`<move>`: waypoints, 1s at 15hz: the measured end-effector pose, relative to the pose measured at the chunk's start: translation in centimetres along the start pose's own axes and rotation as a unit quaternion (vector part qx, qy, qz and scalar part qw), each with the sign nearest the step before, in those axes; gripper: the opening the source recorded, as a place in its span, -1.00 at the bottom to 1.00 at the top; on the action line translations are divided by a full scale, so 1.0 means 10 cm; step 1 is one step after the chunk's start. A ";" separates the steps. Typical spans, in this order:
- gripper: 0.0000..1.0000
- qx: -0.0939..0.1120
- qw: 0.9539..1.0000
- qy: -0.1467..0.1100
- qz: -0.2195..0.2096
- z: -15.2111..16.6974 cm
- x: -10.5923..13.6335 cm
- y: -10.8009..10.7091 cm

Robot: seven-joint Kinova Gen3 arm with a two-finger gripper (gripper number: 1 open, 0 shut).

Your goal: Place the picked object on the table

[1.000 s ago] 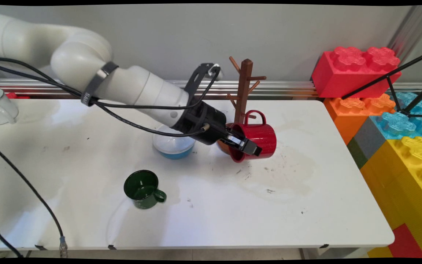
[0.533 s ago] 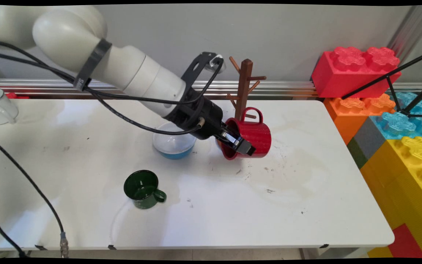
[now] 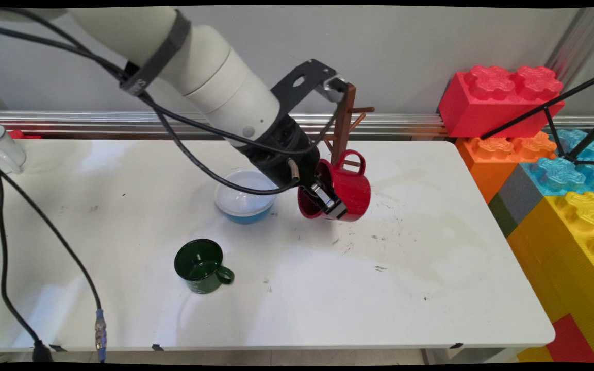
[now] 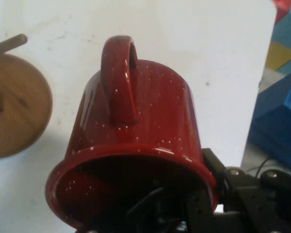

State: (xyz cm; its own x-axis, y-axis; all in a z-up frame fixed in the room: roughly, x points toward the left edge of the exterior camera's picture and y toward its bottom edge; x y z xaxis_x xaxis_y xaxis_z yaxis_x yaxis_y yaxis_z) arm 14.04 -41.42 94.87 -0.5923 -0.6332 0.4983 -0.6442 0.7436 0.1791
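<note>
Closest to the camera, a small dark green mug [image 3: 200, 266] sat upright on the white table [image 3: 431, 288], handle pointing right, well apart from everything else. Farther back and a bit right of it was a clear bowl with a blue bottom [image 3: 244, 196], just left of the action. The gripper [image 3: 328, 200] came down from the upper left and was pinching the rim of a red speckled mug [image 3: 346, 189], one finger inside the mouth and one outside, so the fingers were clamped on the wall of the cup. The mug was tipped over on its side, mouth facing left and toward the camera, handle [image 4: 119, 80] up top, and as far as I could tell it was held off the table. From the hand view you could see the round wooden base [image 4: 14, 107] of the mug tree off to the left of the cup. The brown mug tree [image 3: 346, 121] itself stood right behind the red mug at the far edge of the table, and big colourful toy bricks [image 3: 534, 134] were stacked off to the right past the table.
</note>
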 end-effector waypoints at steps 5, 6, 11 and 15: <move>-1.00 0.043 0.997 -0.060 0.010 0.08 0.17 0.11; -1.00 0.049 0.996 -0.071 0.013 0.11 0.19 0.13; -1.00 0.070 0.989 -0.129 0.024 0.26 0.24 0.21; -1.00 0.083 0.981 -0.172 0.027 0.40 0.26 0.24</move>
State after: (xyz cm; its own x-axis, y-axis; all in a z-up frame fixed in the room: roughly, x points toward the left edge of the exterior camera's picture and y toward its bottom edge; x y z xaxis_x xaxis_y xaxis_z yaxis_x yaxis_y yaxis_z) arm 9.05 -42.10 93.19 -0.7375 -0.6505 0.1816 -0.6606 0.7507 0.0065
